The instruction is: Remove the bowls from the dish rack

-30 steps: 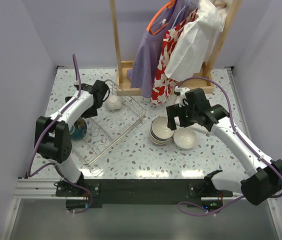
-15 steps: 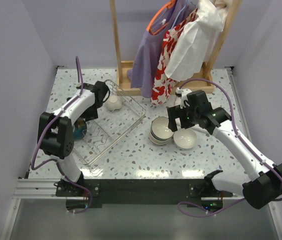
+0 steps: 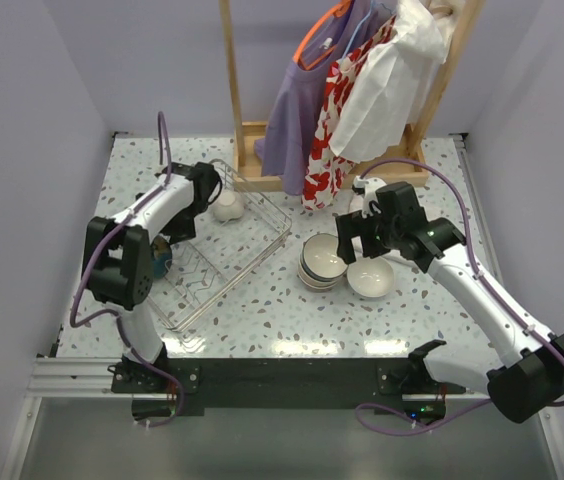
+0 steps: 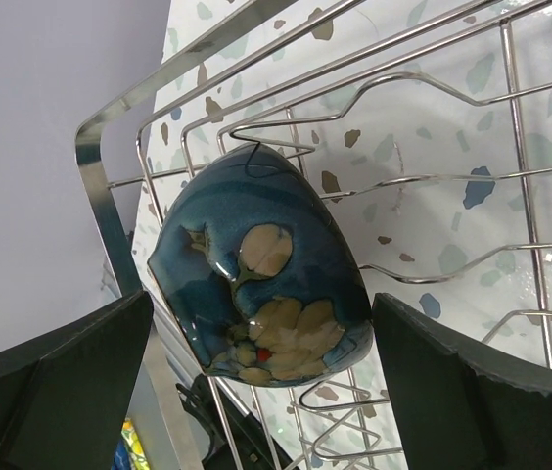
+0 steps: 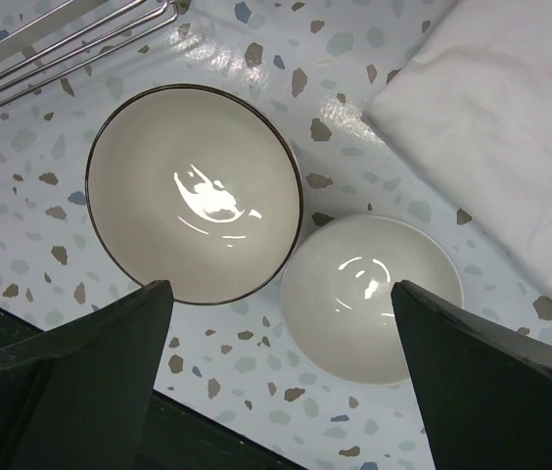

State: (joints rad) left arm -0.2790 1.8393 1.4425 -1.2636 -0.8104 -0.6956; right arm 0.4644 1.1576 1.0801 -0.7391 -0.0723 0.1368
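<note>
The silver wire dish rack (image 3: 247, 250) lies at the left of the table. A dark blue patterned bowl (image 3: 159, 258) stands on its side at the rack's left end, and a white bowl (image 3: 227, 207) lies upside down at its far end. My left gripper (image 3: 174, 232) is open above the blue bowl; in the left wrist view the bowl (image 4: 261, 279) sits between the spread fingers (image 4: 61, 392), untouched. A stack of bowls (image 3: 322, 262) and a white bowl (image 3: 370, 278) stand on the table right of the rack. My right gripper (image 3: 360, 240) is open and empty above them (image 5: 281, 294).
A wooden clothes stand (image 3: 262, 140) with hanging garments stands at the back, and white cloth (image 5: 501, 117) lies on the table near the right gripper. Purple walls close in on the left and right. The rack's rim (image 4: 95, 186) runs beside the blue bowl.
The left arm's elbow has swung slightly while its gripper stays open over the blue bowl. The right gripper has stayed almost still above the table bowls.
</note>
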